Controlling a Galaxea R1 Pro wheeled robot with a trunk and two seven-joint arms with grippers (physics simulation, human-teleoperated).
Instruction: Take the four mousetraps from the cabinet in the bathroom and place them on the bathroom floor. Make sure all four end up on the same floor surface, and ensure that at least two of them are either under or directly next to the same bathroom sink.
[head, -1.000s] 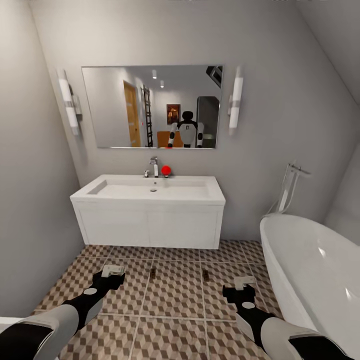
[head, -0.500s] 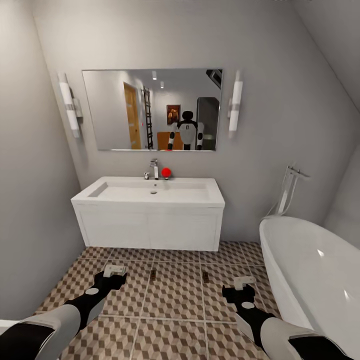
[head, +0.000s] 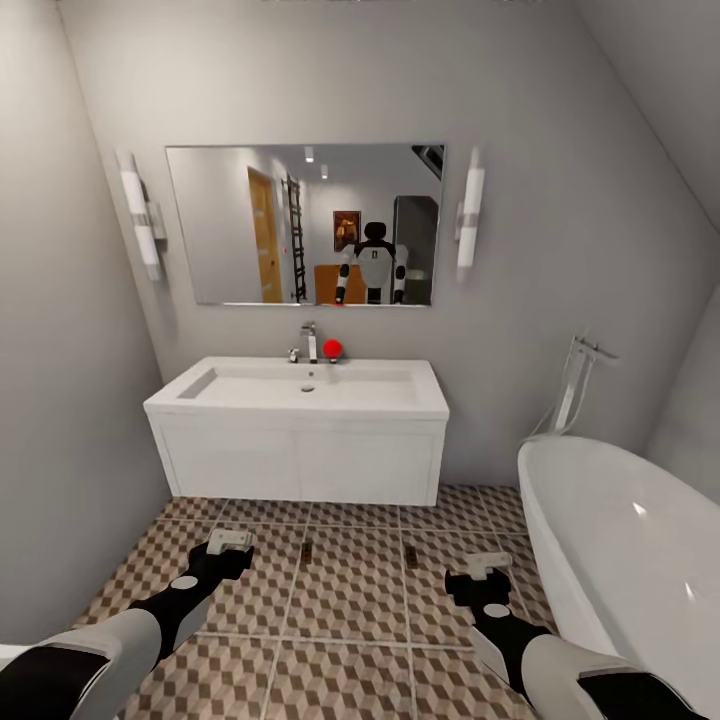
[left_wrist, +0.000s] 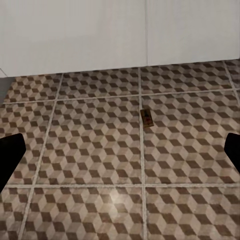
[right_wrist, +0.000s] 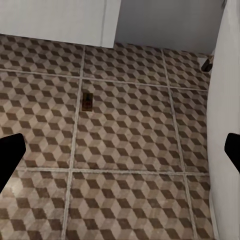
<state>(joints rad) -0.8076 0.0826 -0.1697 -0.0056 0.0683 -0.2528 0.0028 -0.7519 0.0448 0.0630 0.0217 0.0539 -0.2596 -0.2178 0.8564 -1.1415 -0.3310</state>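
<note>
The left gripper (head: 228, 543) and right gripper (head: 488, 566) hung spread wide and empty over the bathroom floor (head: 350, 600). Just ahead of each, clear of the fingers, a mousetrap lay flat on the tiles: one (head: 306, 548) (left_wrist: 146, 118), another (head: 411, 554) (right_wrist: 88, 101). Beyond stood the bathroom sink (head: 300, 390) under a mirror (head: 305, 224), with a bathtub (head: 620, 540) to the right.

Bathroom, grey plaster walls (head: 560, 250), ceiling sloping down at right. Wide frameless mirror (head: 305, 225) on rear wall, reflecting an orange door and a framed picture. Two tubular wall lights: one (head: 140, 215) beside the mirror's left edge, one (head: 470, 215) beside its right edge. White oval bathtub (head: 620, 560) along right wall, chrome floor-standing filler (head: 580, 375) at its far end. Floor (head: 350, 590): large tiles, brown-beige cube print, pale grout. Even, soft lighting.
</note>
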